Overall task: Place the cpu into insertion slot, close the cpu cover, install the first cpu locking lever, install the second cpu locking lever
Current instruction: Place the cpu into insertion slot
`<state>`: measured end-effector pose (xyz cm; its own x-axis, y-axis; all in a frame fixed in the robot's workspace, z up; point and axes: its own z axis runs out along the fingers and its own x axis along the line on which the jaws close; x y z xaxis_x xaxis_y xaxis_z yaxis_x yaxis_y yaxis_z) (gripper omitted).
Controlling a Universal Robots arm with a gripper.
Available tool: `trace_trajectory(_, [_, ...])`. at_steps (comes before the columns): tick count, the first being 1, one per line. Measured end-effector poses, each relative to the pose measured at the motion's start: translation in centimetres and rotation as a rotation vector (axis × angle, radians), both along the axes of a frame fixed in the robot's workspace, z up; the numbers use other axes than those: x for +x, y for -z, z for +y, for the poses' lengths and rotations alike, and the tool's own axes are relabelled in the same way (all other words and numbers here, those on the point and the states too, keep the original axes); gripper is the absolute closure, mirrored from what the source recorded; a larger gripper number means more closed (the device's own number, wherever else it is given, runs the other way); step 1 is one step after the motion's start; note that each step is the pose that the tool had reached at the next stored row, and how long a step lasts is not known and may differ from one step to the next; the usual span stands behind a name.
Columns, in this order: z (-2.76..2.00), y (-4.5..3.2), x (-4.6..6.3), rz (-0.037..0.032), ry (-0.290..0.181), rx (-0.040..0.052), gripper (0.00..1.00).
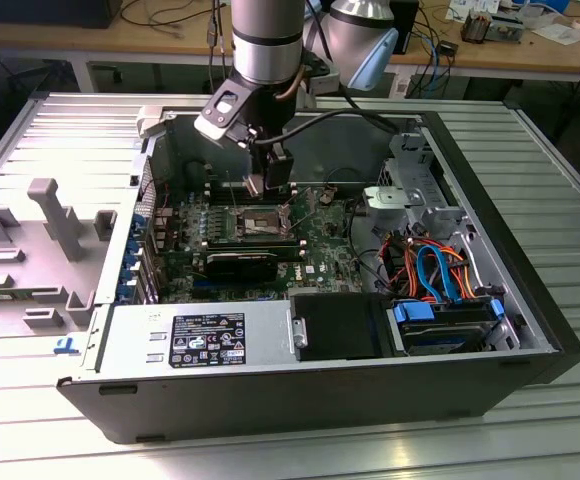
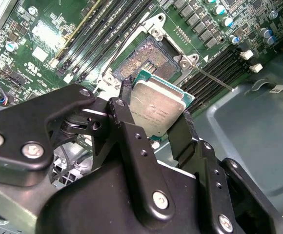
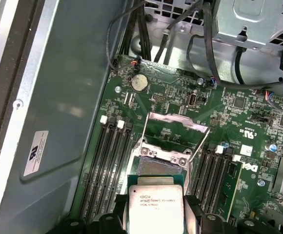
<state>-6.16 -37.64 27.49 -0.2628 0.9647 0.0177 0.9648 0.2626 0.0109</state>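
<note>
My gripper (image 1: 270, 186) reaches down into the open computer case and is shut on the cpu (image 2: 156, 105), a flat square chip with a silvery top, clamped by two opposite edges between black fingers (image 2: 124, 114). The chip hangs just above the insertion slot (image 2: 149, 56), tilted and partly overlapping one side of it. In the first wrist view the cpu (image 3: 156, 202) sits over the near edge of the insertion slot (image 3: 158, 168). The cpu cover (image 3: 178, 127) stands swung up behind the socket. Two thin wire levers (image 3: 202, 141) stick up, unlatched, beside it.
Long black memory slots (image 3: 110, 161) flank the socket on both sides. The case's metal wall (image 3: 58, 97) rises close by. A power supply (image 1: 205, 338) and a drive cage with blue and orange cables (image 1: 435, 275) fill the case's near side. Grey plastic parts (image 1: 55, 215) lie at the exterior view's left.
</note>
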Motion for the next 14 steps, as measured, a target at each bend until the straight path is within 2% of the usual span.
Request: trace_trajectory(14, [0.00, 0.00, 0.00, 0.0000, 0.049, 0.0000, 0.45])
